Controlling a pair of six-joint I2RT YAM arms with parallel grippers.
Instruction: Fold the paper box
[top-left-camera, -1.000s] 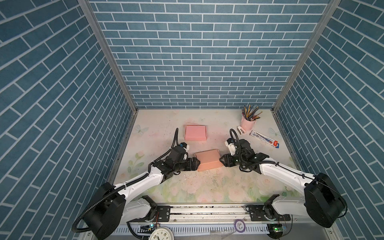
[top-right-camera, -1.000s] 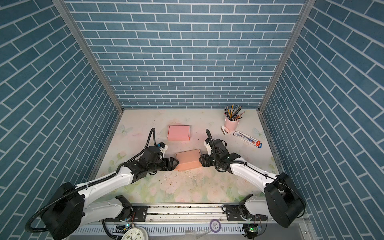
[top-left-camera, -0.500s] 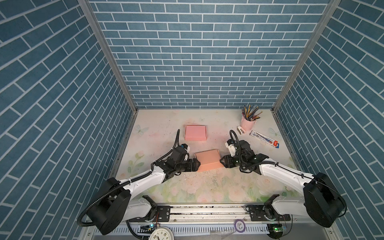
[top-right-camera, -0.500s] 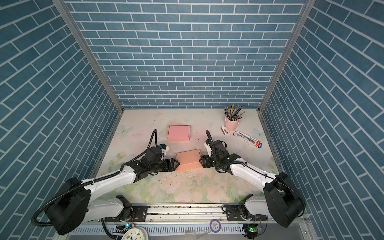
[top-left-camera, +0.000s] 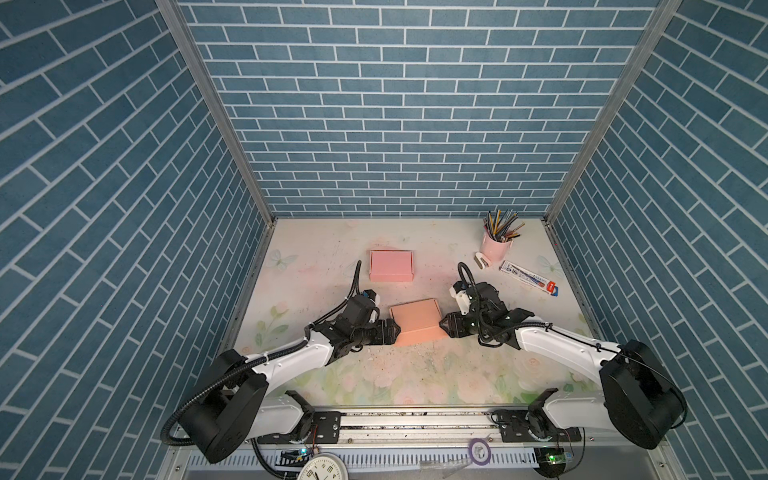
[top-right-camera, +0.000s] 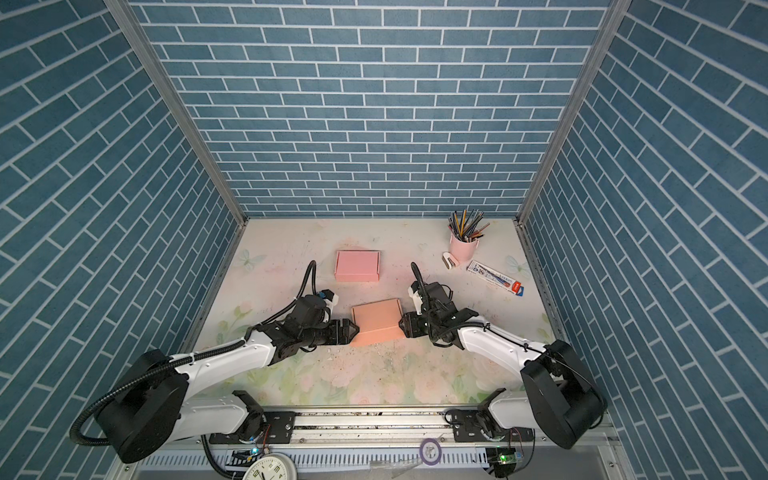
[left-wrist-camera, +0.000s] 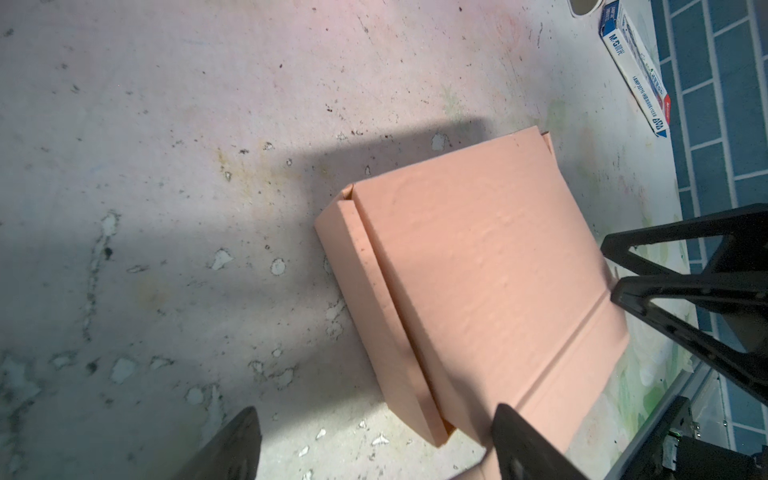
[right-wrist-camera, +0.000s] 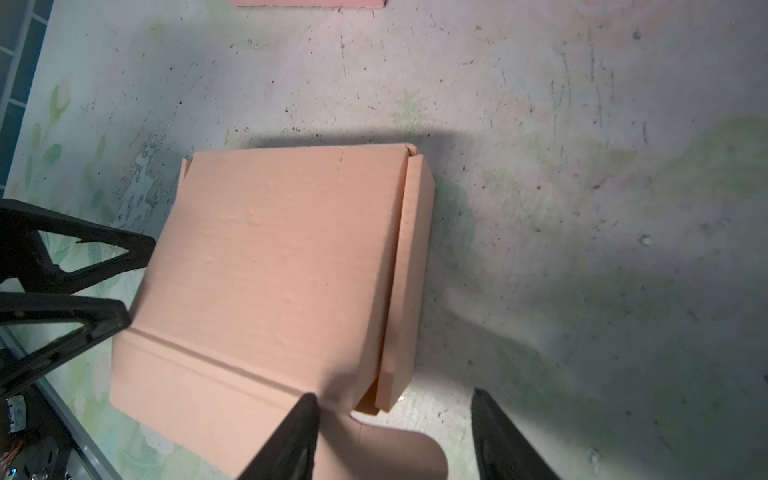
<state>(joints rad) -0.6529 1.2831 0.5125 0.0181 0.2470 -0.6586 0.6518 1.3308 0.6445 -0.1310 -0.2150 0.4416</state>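
The salmon paper box (top-left-camera: 415, 322) (top-right-camera: 376, 322) lies mid-table with its lid folded down and a front flap sloping to the mat. My left gripper (top-left-camera: 395, 331) (top-right-camera: 353, 330) stands open at its front left corner. In the left wrist view that corner of the box (left-wrist-camera: 478, 270) sits between the spread fingers of the left gripper (left-wrist-camera: 374, 419). My right gripper (top-left-camera: 444, 326) (top-right-camera: 402, 326) is open at the front right corner. In the right wrist view the right gripper (right-wrist-camera: 394, 399) straddles the side wall of the box (right-wrist-camera: 282, 257), above a rounded tab (right-wrist-camera: 399, 453).
A closed pink box (top-left-camera: 390, 266) lies behind, toward the back wall. At the back right stand a pink cup of pencils (top-left-camera: 496, 247), a small white object (top-left-camera: 482, 262) and a long blue-and-white carton (top-left-camera: 528, 276). Brick walls enclose three sides; a rail (top-left-camera: 415, 424) runs along the front.
The left arm's rear links have swung slightly. Both grippers and the salmon box stay almost where they were.
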